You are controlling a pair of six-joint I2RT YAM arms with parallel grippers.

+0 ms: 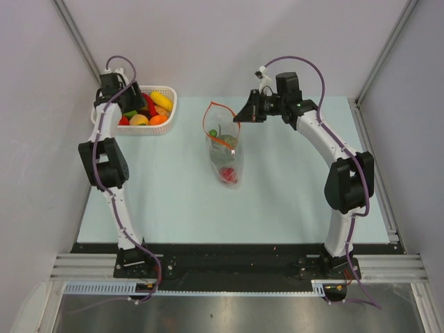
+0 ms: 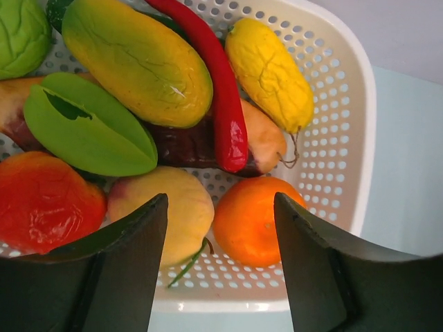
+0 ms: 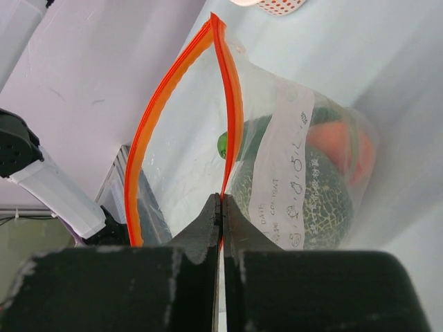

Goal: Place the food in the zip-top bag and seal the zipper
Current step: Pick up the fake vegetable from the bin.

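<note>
The food lies in a white basket: an orange, a pale yellow peach, a red chili, a yellow fruit, a mango and a red tomato. My left gripper is open, with the orange and peach between its fingers; it hovers over the basket. The zip-top bag stands at mid-table, mouth open, holding a green netted melon and a red piece. My right gripper is shut on one side of the orange-red zipper.
The basket's perforated wall rises on the right of the left wrist view. Grey walls close the table on the left, back and right. A metal rail runs along the table's right edge. The right arm reaches in from the right.
</note>
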